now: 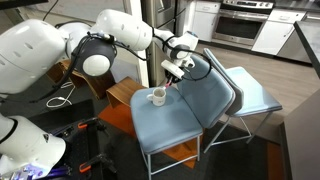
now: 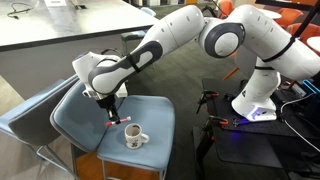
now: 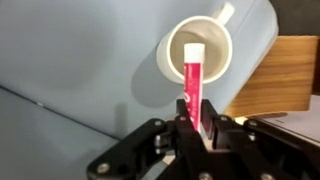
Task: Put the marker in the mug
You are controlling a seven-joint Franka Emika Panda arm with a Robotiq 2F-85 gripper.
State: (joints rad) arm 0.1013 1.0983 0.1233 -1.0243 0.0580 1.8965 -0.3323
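Gripping the thin pink-red, white-tipped marker (image 3: 193,80), the hand (image 3: 197,125) hangs near the white, tan-lined mug (image 3: 217,55).

Noted smooth, glossy white glaze on mug (image 3: 170,52), w/ duller tan inside. Saw shiny pink-red plastic on marker (image 3: 192,82), matt white cap at its 12 o'clock end. Found gripper (image 3: 197,118) in matt black plastic, hard-edged. Read chair seat (image 2: 150,112) as smooth blue-grey vinyl, faint sheen. Spotted satin-finish wood panel (image 3: 285,75) at 3 o'clock in wrist view. Logged arm shells (image 1: 40,50) as glossy white plastic.
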